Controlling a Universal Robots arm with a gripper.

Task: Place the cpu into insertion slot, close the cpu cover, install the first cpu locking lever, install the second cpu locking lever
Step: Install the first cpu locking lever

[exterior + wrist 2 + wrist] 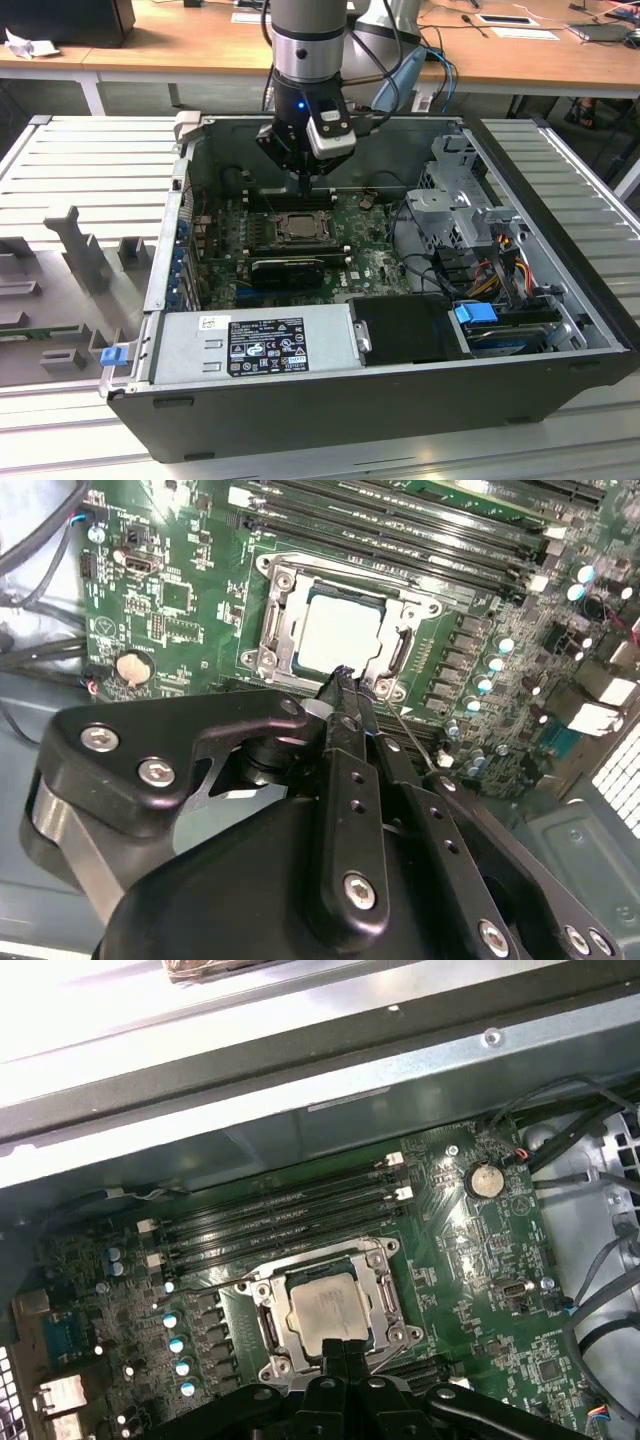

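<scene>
The cpu [340, 630] [325, 1310] lies flat in the insertion slot [345, 592] on the green motherboard, its pale metal face showing through the window of the cpu cover [280, 610] [265, 1325], which lies down over it. My gripper [340, 675] [342, 1345] [303, 185] hovers just above the socket's edge nearest the wrist, shut, with its black fingertips pressed together and nothing seen between them. A thin wire locking lever [410, 735] runs along that socket edge, right beside the fingertips.
Black memory slots [280, 1225] lie beyond the socket. In the exterior view more black memory slots sit in front of the socket, then the power supply [260, 340]. A drive cage [460, 200] and cables [490, 270] fill the exterior view's right. Case walls surround the board.
</scene>
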